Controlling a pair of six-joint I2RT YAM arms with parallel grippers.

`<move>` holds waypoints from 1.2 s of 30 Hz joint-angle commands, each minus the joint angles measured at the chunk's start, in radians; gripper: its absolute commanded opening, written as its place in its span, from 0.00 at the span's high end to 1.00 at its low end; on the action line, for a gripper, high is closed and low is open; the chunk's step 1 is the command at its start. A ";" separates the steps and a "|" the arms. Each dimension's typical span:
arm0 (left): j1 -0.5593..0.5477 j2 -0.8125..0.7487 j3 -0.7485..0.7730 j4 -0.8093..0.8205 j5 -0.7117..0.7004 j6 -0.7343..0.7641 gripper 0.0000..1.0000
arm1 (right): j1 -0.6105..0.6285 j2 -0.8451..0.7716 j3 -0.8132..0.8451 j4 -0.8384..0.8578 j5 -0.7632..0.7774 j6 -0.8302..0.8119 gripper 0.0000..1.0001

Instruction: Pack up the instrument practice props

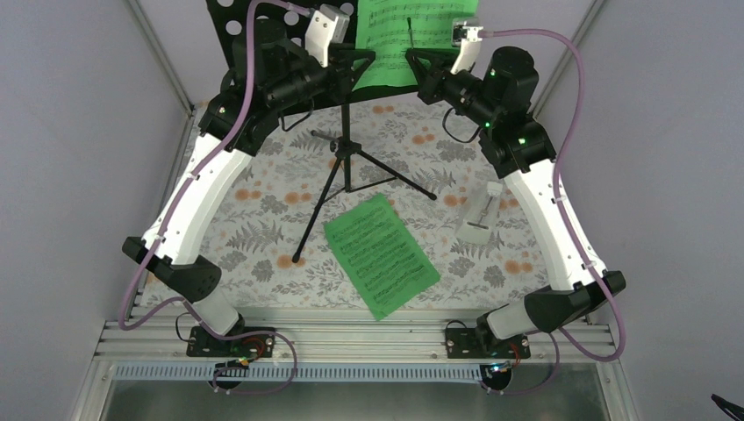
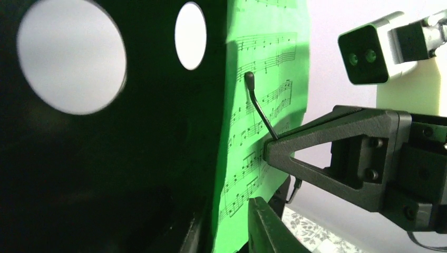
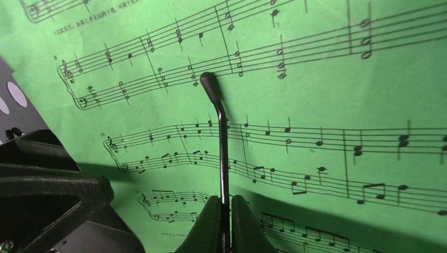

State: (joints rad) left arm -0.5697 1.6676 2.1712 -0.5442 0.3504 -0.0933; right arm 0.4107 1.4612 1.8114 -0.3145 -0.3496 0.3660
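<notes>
Practice props: one music stand (image 1: 344,167), two green sheets (image 1: 412,35) (image 1: 382,256), one metronome (image 1: 482,215).
One sheet on the stand's desk, the other flat on table (image 1: 263,219) near metronome. Right tool (image 3: 224,208) pinches wire page clip (image 3: 222,147) (left tool (image 1: 364,60): grip cannot be told).

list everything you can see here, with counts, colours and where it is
music stand: 1, black, standing at the table's far middle
sheet-music pages: 2, bright green, one on the stand's desk, the other flat on the table near the front
page-holder wire: 1, black, upright in front of the page on the desk
metronome: 1, white, on the table right of the stand
tablecloth: 1, pale floral, covering the table
left pincer: 1, black, at that page's left edge
right pincer: 1, black, shut on the wire
</notes>
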 commanded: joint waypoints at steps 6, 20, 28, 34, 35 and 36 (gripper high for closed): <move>0.001 -0.032 -0.042 0.072 -0.042 0.001 0.98 | -0.003 -0.018 -0.054 0.122 -0.058 0.003 0.97; 0.000 -0.090 -0.122 0.100 -0.115 -0.005 0.98 | -0.004 -0.099 -0.250 0.368 -0.105 -0.018 0.96; 0.002 -0.094 -0.126 0.098 -0.133 -0.003 0.97 | -0.004 -0.135 -0.331 0.466 -0.084 -0.017 0.96; 0.003 -0.137 -0.169 0.122 -0.143 -0.011 0.98 | -0.004 -0.129 -0.336 0.471 -0.063 -0.005 0.96; 0.003 -0.152 -0.185 0.131 -0.143 -0.014 0.98 | -0.004 -0.128 -0.337 0.471 -0.059 -0.003 0.96; 0.004 -0.167 -0.203 0.135 -0.144 -0.016 0.98 | -0.004 -0.126 -0.337 0.472 -0.055 0.000 0.96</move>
State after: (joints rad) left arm -0.5697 1.5665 2.0102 -0.4419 0.2329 -0.0937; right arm 0.4103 1.3540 1.4891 0.1120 -0.4103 0.3653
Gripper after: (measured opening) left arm 0.027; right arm 0.038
